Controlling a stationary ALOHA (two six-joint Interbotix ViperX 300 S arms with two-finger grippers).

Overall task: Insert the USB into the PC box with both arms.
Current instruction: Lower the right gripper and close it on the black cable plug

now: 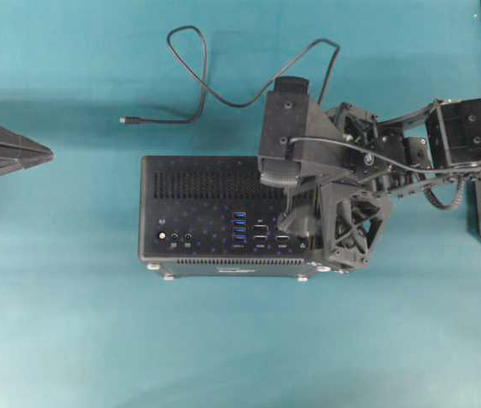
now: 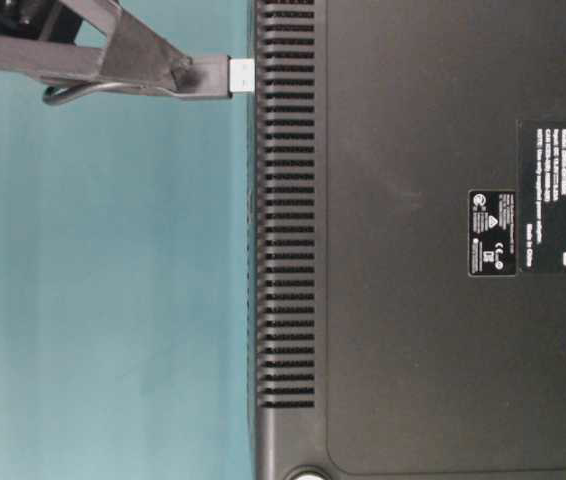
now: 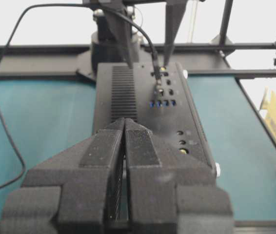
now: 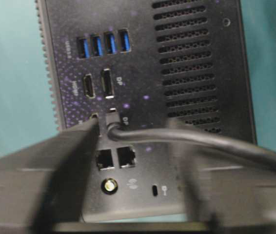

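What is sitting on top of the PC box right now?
The right gripper hovers over the PC box, open, with the USB in one of its ports. The arm hides the box's right end.

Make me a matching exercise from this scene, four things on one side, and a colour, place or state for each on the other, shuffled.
Things:
1. left gripper
2. plug
3. cable's free end
4. row of four ports

Descriptions:
A. blue
B. lying on the table
C. shut, clear of the box
D. at the box's port panel, below the right arm

Pairs: 1-C, 2-D, 3-B, 4-A
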